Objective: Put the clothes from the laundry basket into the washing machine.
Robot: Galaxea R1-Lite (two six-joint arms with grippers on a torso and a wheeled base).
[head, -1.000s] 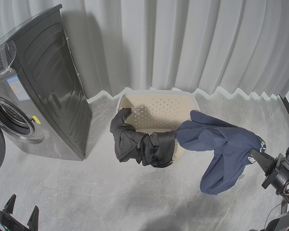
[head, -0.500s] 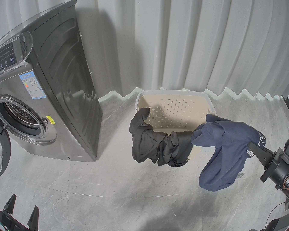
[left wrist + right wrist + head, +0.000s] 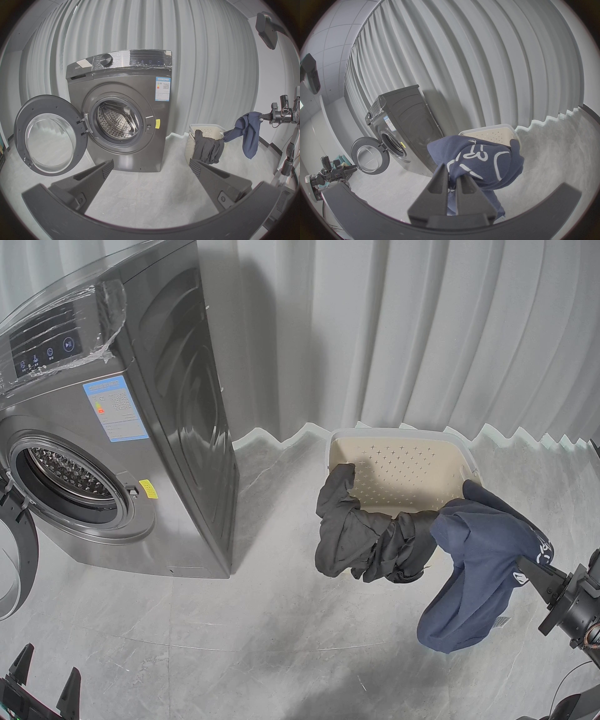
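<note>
Navy sweatshirt (image 3: 481,552) in right pincer (image 3: 524,563); black garment (image 3: 362,540) over basket rim (image 3: 400,433)

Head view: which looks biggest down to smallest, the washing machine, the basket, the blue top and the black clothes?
1. Washing machine.
2. Laundry basket and blue top: about alike; the top hangs nearer the camera, so unsure.
3. Black clothes.

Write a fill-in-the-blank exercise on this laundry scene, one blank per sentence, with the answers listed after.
1. The washing machine's door stands ____.
2. The navy garment hangs from the ____ arm's jaws.
3. The black garment is draped over the rim of the laundry ____.
4. The left arm's jaws are ____, holding nothing.

Answers: open; right; basket; open.
</note>
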